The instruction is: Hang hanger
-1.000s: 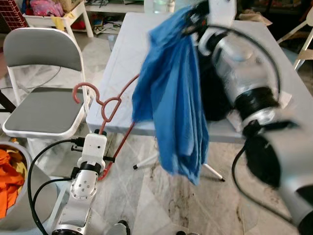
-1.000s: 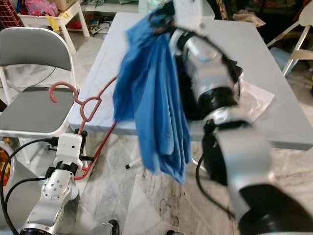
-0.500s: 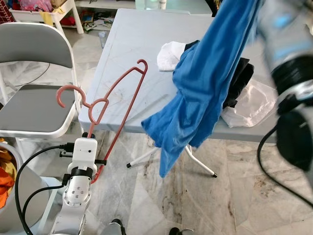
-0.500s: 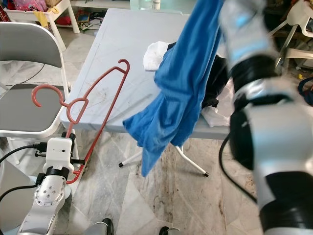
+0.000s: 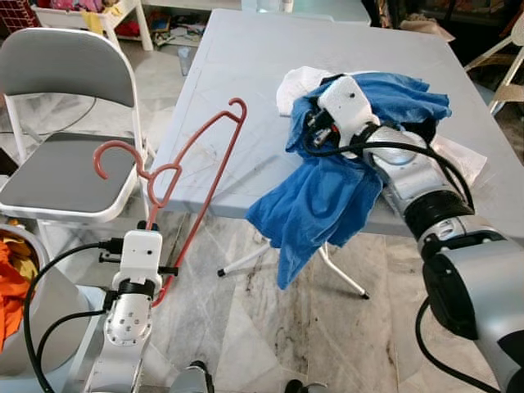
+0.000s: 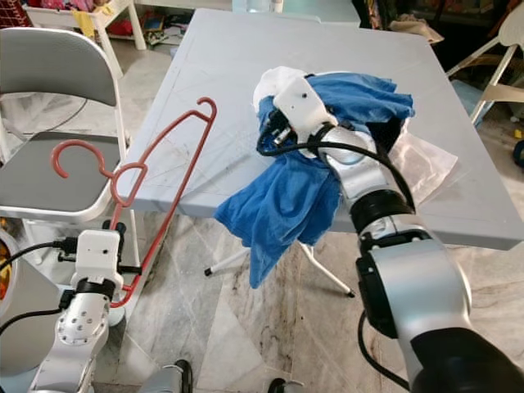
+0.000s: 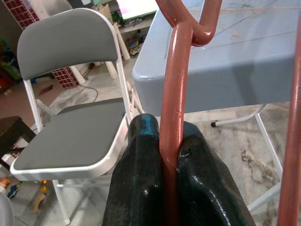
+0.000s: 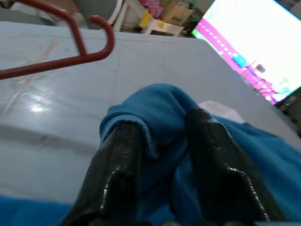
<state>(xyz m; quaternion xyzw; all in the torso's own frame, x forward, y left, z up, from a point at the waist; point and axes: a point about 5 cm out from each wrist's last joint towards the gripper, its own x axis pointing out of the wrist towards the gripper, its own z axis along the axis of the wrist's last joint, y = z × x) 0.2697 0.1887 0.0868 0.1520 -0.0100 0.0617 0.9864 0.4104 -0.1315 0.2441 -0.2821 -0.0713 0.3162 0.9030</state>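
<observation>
The left pincer is pinched tight on one shoulder arm of a red hanger, holding it upright beside the table edge, its hook curling toward a grey folding chair. The right pincer is clamped on a fold of one blue cloth, well above the table. Part of the cloth lies bunched on the tabletop; the rest drapes over the near edge toward the floor. Under and beside it lie a white garment, something black and a clear plastic bag. At the far left a grey tub holds orange fabric.
</observation>
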